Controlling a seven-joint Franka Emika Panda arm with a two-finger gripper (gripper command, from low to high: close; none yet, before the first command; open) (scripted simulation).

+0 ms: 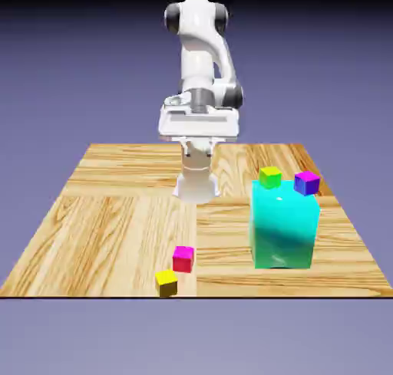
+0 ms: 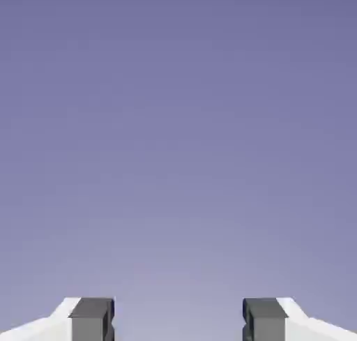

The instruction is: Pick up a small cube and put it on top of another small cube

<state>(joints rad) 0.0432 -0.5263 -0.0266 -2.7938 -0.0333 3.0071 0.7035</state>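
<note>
Wooden table (image 1: 107, 212): magenta cube (image 1: 183, 258) beside yellow cube (image 1: 166, 281), green cube (image 1: 269, 177) atop cyan block (image 1: 284, 228); tool (image 2: 178, 322) wide, empty.

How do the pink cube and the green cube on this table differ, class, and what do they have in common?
Colour: the pink cube is magenta with a red side; the green cube is lime with a yellow top.
Place: the pink cube lies on the table near its front edge, beside a yellow cube; the green cube sits up on the big cyan block.
Both look equally small.
</note>
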